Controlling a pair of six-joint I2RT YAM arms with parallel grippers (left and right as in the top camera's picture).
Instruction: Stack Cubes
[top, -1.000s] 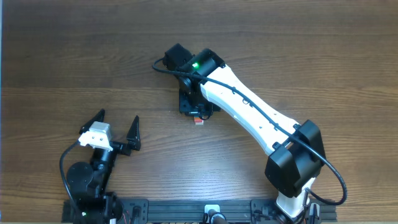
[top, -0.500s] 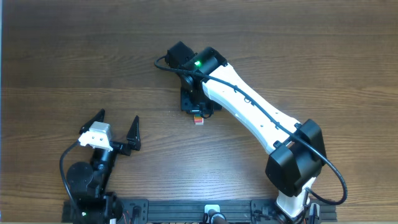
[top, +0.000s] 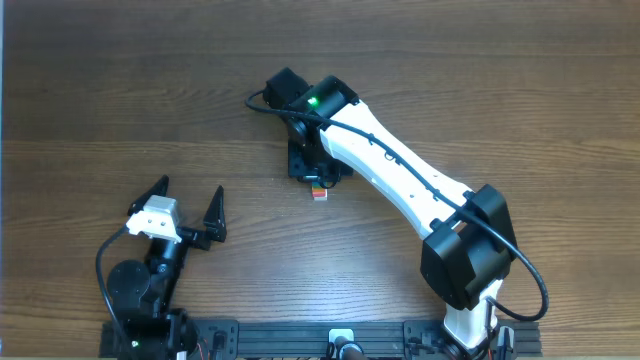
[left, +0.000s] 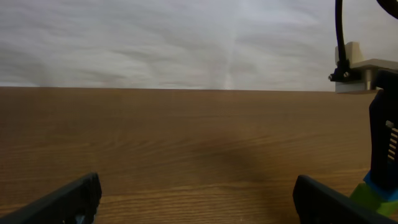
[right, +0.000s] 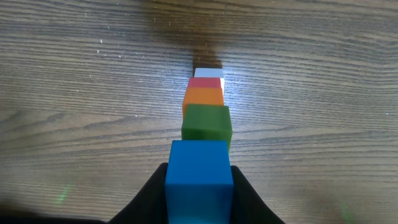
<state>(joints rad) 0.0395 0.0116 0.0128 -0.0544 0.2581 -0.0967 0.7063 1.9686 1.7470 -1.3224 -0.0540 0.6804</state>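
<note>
My right fingers are clenched on the blue cube, one finger pressed flat to each of its opposite sides. The cube sits squarely between them, its top face level. Directly beneath it stands the rest of the stack: the green cube, then the orange cube, the red cube and the white cube lowest, on the desk. The blue cube lines up over the green one. Whether the two touch I cannot tell from above.

In the top view the stack stands near the middle of the desk, a little toward the far side. My right arm reaches to it diagonally from the near right corner. Only a sliver of the lower cubes peeks out below my wrist there.

My left fingers are released and spread wide, high over the near left of the desk, well apart from the stack.

Wood grain runs broad on every side of the column. The left and far edges of the desk lie well away from it. In the left wrist view the far edge of the desk meets a pale wall, with a long stretch of wood before it.
</note>
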